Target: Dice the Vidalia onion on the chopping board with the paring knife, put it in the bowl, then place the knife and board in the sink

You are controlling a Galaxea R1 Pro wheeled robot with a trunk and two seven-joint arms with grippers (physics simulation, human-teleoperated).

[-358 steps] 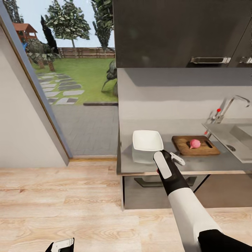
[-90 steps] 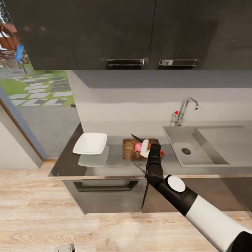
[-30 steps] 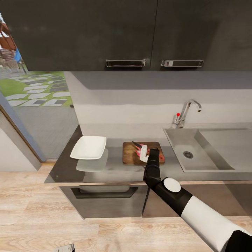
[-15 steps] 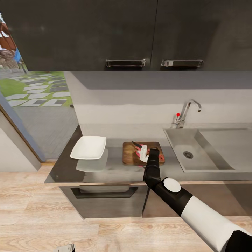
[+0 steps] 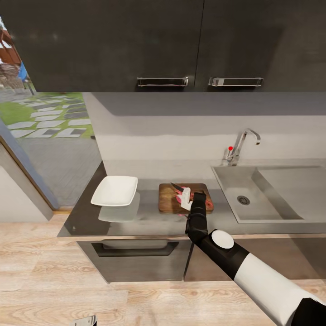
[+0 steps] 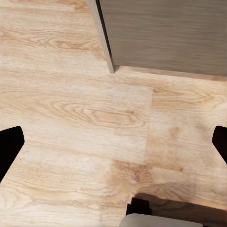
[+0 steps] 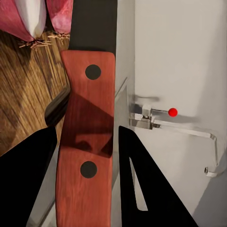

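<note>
So the right end effector (image 5: 188,201) is reaching in over the front edge of the tabletop (image 5: 149,213) and sits right above the chopping board (image 5: 168,201), with its two dark fingers (image 7: 28,179) closed on either side of the paring knife (image 7: 87,137). In the right wrist view you can see the red-orange handle with its two dark rivets clamped between them, so it's got a firm hold on the knife. The dark blade pokes out toward the back of the board in the head view. The Vidalia onion (image 7: 40,16) is on the board too, and it looks cut open: two pinkish pieces side by side with a white inside face and little root hairs showing, just past the end of the knife handle. The board lies roughly mid-tabletop, between the bowl (image 5: 115,190) toward the left end and the sink (image 5: 271,192) toward the right end; the bowl is well apart from the board and looks empty from here. The chrome tap (image 5: 240,145) with its red knob stands at the back edge behind the sink basin. The left end effector (image 6: 113,156) is hanging low over the wooden floor (image 6: 80,113) near a cabinet corner, fingers spread wide apart at the edges of the left wrist view with nothing between them.
</note>
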